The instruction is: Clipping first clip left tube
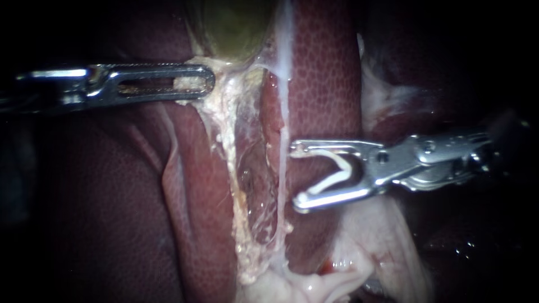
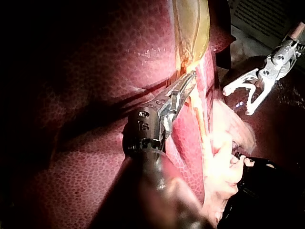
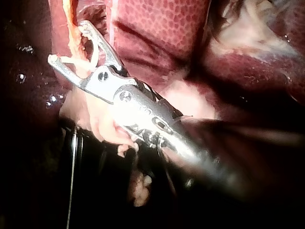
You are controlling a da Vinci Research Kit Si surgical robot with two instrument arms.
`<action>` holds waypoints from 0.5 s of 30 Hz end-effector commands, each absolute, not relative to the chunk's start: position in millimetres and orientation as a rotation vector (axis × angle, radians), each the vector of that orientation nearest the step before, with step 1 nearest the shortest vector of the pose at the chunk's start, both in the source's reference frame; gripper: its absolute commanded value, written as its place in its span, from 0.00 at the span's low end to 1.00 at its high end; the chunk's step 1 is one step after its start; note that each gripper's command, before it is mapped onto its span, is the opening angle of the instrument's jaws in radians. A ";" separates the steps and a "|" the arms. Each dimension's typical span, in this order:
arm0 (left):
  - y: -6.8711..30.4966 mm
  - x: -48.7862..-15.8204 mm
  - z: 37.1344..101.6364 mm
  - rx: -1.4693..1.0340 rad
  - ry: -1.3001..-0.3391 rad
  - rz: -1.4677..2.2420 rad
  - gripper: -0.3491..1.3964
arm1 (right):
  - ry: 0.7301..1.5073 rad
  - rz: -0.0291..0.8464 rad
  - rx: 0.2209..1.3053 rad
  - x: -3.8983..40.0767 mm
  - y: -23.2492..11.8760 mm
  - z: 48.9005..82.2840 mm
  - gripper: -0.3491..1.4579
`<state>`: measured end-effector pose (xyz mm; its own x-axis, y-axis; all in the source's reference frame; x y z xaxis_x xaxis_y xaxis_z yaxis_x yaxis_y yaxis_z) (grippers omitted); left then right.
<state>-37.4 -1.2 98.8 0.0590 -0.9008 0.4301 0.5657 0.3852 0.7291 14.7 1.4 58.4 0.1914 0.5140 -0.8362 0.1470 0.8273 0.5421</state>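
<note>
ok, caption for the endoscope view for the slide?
Left instrument grips tissue under the gallbladder; right instrument holds a clip beside a pale tube.

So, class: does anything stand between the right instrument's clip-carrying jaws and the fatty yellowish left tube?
A thin whitish strand runs ahead of the silver right instrument, whose jaws hold a white clip, and translucent membrane spans from that strand to the fatty yellowish left tube.

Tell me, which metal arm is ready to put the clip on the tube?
Right. My right instrument holds a white clip spread between its jaws, tips right beside the thin pale tube. My left instrument is shut on pale tissue below the gallbladder and carries no clip.
</note>
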 end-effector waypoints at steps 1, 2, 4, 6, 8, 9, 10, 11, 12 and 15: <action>-1.2 -37.5 98.8 0.418 -0.991 -1.160 0.00 | 1.371 0.280 0.595 15.3 1.1 59.0 0.52; -1.2 -37.5 98.8 0.418 -0.991 -1.160 0.00 | 1.366 0.277 0.599 16.1 0.7 59.8 0.52; -1.2 -37.5 98.8 0.418 -0.991 -1.160 0.00 | 1.356 0.279 0.613 17.4 -0.1 61.1 0.52; -1.3 -37.4 98.9 0.418 -0.991 -1.160 0.00 | 1.350 0.277 0.623 18.2 -0.6 62.2 0.52; -1.3 -37.4 98.9 0.418 -0.991 -1.160 0.00 | 1.347 0.278 0.632 19.0 -1.2 63.1 0.52; -1.3 -37.4 98.9 0.418 -0.991 -1.160 0.00 | 1.343 0.278 0.637 19.3 -1.4 63.5 0.52; -1.3 -37.4 98.9 0.418 -0.991 -1.160 0.00 | 1.340 0.280 0.642 19.6 -1.6 63.8 0.52; -1.3 -37.4 98.9 0.418 -0.991 -1.160 0.00 | 1.340 0.276 0.642 19.9 -1.8 64.1 0.52; -1.3 -37.4 98.9 0.418 -0.991 -1.160 0.00 | 1.336 0.280 0.645 20.1 -1.9 64.3 0.52; -1.3 -37.4 98.9 0.417 -0.991 -1.160 0.00 | 1.333 0.278 0.651 20.5 -2.2 64.8 0.52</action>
<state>-37.4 -1.3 98.9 0.0594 -0.9003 0.4313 0.5660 0.3862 0.7284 20.6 -2.3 64.8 0.2367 0.5416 -0.8066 0.1738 0.7932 0.5836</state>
